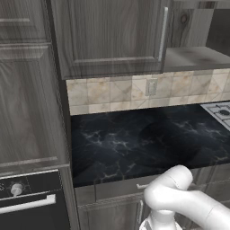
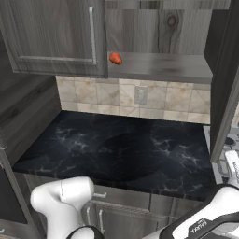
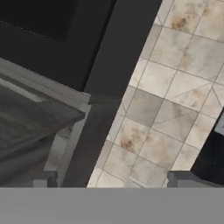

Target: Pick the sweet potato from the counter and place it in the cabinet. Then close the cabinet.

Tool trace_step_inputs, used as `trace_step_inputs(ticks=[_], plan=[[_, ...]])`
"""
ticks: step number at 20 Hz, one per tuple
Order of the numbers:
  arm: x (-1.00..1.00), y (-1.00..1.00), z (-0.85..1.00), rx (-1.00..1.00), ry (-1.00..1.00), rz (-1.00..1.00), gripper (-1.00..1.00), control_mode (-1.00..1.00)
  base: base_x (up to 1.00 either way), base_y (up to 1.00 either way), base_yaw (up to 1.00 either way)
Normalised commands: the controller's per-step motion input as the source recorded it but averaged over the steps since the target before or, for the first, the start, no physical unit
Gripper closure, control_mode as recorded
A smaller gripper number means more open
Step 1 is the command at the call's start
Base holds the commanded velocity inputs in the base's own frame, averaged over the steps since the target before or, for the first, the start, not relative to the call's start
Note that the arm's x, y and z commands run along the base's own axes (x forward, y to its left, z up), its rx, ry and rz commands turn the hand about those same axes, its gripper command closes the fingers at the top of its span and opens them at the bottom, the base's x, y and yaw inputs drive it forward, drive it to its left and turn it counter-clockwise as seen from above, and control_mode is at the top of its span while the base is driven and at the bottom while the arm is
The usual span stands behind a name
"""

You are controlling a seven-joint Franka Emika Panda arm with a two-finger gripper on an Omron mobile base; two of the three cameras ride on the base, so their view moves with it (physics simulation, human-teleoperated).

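The black veined counter (image 2: 126, 149) ran under a beige tiled backsplash (image 2: 107, 95) bearing a wall outlet (image 2: 140, 95). The sweet potato (image 2: 115, 58), a small orange-red lump, lay on the cabinet (image 2: 56, 32) shelf just beside the shut left door; the right door (image 2: 226, 88) stood open. The gripper (image 3: 111, 179) jaws were spread wide, grasping nothing. A stove (image 1: 220, 112) adjoined the counter.

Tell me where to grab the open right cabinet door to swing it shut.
Probably push rather than pinch: the cabinet door stands edge-on, its handle unseen. Come from the right, onto its outer face near the free front edge, farthest from the hinge. The sweet potato already sits on the shelf.
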Motion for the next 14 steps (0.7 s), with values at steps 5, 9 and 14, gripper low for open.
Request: trace_step_inputs(ticks=[5, 9, 14], plan=[[0.06, -0.24, -0.03, 0.31, 0.13, 0.0, -1.0, -1.0, 0.0, 0.0, 0.0], [0.07, -0.31, -0.04, 0.33, 0.11, 0.0, -1.0, -1.0, 0.0, 0.0, 0.0], [0.09, -0.34, -0.04, 0.32, 0.06, 0.0, -1.0, -1.0, 0.0, 0.0, 0.0]])
